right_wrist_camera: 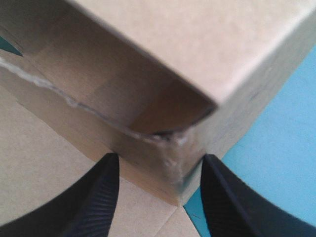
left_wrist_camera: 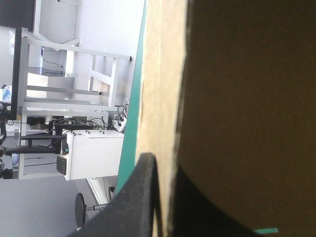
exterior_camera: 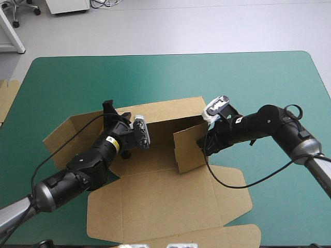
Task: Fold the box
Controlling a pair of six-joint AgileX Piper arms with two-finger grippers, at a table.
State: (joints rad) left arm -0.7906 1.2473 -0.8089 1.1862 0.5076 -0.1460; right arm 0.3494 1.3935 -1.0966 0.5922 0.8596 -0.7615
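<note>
Sitting mid-tabletop (exterior_camera: 258, 82), half-raised box (exterior_camera: 170, 201): light, stiff board that likely bends only at creases, so best gripped on wall edges near corners. Left gripper (exterior_camera: 109, 109) jaws clamped on back wall; right gripper (right_wrist_camera: 158, 165) jaws apart, straddling the side-wall corner.

Both arms low and inward; left gripper (exterior_camera: 109, 108) all but closed, right gripper (right_wrist_camera: 159, 158) wide apart

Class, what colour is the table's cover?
Teal-green cover, clearest in the high view.
</note>
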